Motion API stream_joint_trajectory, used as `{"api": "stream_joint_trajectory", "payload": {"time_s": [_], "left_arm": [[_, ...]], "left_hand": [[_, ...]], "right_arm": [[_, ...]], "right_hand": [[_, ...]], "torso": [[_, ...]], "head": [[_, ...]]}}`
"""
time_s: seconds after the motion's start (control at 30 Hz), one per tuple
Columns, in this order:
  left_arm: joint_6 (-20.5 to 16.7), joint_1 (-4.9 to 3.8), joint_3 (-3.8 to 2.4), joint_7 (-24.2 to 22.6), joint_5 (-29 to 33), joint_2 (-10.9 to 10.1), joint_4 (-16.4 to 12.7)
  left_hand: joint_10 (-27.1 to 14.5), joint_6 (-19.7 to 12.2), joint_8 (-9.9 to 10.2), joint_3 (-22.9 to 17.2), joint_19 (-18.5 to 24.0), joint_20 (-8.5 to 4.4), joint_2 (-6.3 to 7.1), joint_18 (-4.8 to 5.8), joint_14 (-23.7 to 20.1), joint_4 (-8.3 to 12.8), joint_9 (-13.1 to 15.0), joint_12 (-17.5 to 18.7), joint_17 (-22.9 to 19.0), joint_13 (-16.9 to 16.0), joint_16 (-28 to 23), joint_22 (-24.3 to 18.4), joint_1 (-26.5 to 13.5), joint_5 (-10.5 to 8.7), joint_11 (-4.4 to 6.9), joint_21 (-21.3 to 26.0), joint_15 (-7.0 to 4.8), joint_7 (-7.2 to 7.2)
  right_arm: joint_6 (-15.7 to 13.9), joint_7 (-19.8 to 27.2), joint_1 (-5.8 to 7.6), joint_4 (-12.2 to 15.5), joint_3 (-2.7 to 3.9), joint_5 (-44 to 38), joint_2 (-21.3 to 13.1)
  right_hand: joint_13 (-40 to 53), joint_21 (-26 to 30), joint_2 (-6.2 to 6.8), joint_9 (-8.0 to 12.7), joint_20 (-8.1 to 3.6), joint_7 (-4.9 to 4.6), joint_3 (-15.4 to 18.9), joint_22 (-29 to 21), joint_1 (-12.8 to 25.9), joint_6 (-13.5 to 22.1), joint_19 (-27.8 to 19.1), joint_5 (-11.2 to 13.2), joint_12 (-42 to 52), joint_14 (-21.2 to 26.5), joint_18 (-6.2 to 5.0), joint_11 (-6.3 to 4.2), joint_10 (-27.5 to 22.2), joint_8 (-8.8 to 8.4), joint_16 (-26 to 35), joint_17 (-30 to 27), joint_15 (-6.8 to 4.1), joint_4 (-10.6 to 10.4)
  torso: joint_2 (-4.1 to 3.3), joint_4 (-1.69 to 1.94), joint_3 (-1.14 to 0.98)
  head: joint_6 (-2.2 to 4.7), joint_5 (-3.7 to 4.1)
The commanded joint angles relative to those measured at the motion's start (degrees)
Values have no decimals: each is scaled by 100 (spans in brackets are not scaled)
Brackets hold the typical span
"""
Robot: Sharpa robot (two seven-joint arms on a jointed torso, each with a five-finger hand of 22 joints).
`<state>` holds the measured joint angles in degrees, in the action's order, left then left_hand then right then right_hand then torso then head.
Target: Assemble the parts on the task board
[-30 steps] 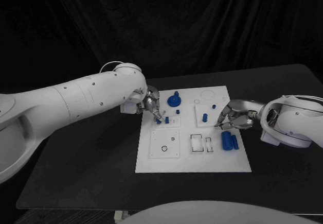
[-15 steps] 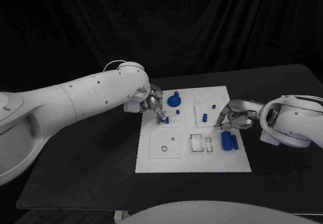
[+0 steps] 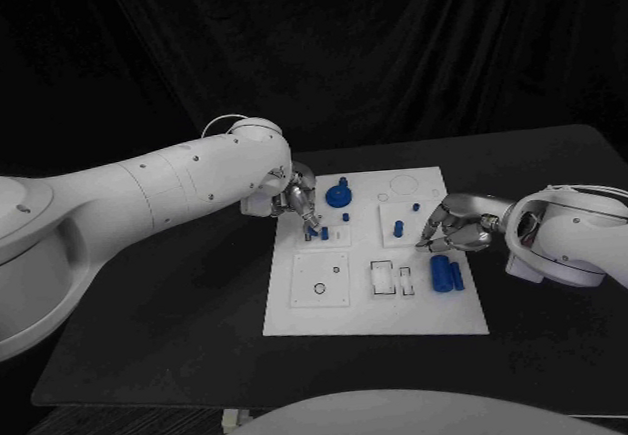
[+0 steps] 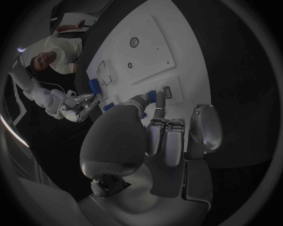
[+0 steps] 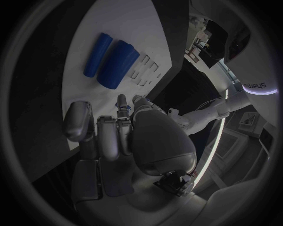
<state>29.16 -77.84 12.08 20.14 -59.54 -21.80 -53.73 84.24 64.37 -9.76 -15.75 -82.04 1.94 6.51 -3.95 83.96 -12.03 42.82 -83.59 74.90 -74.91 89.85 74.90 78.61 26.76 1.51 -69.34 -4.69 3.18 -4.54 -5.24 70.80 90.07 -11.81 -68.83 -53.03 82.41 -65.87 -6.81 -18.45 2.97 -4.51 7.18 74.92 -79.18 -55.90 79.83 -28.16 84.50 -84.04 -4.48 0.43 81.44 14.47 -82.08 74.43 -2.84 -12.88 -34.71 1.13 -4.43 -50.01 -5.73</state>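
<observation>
I see a dim scene from the head camera: the black table [image 3: 163, 318] and the dark curtain behind it swallow most of the light, while the white task board [image 3: 343, 311] and my pale arms stand out brightest, with no harsh glare on them. Shadows on the board are faint and soft. Both wrist cameras give me round fisheye pictures ringed in black, where the board's straight edges bow and a bright strip of room light glows near the rim.
</observation>
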Motion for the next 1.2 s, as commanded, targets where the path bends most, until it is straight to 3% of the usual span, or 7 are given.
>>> {"api": "stream_joint_trajectory", "payload": {"time_s": [0.03, 0.87, 1.2], "left_arm": [[141, 6, -5, 13, -46, 20, 16], [248, 57, -5, 216, -54, 85, 128], [241, 103, -5, 117, -430, 108, 217]], "left_hand": [[201, -29, -21, -833, 37, 3, -4, -16, 604, 826, 7, -26, 1510, -1063, 15, 962, 40, -14, -14, 14, 40, -10], [188, -45, -26, -835, 40, 10, -8, -15, 604, 842, 20, -13, 1510, -1055, 15, 964, 66, 8, -23, 9, 48, 1], [184, -50, -27, -835, 47, 12, -8, -18, 604, 847, 24, -8, 1510, -1052, 15, 960, 73, 16, -26, 22, 51, 5]], "right_arm": [[26, -45, -12, 14, 3, -7, 1], [-9, -35, -13, 41, 3, -7, -27], [3, -35, -13, 38, 3, -7, -23]], "right_hand": [[-756, 32, -220, 7, 1, -13, -36, 783, -274, 25, -58, -20, -189, -112, -82, -25, -23, -33, 36, -9, -54, -9], [-756, 32, -220, 7, 1, -13, -36, 783, -274, 25, -58, -20, -189, -112, -82, -25, -23, -33, 36, -9, -54, -9], [-756, 32, -220, 7, 1, -13, -36, 783, -274, 25, -58, -20, -189, -112, -82, -25, -23, -33, 36, -9, -54, -9]], "torso": [[-3, 3, -1], [3, 0, -2], [4, 2, 0]], "head": [[1, 2], [1, 18], [1, 22]]}}
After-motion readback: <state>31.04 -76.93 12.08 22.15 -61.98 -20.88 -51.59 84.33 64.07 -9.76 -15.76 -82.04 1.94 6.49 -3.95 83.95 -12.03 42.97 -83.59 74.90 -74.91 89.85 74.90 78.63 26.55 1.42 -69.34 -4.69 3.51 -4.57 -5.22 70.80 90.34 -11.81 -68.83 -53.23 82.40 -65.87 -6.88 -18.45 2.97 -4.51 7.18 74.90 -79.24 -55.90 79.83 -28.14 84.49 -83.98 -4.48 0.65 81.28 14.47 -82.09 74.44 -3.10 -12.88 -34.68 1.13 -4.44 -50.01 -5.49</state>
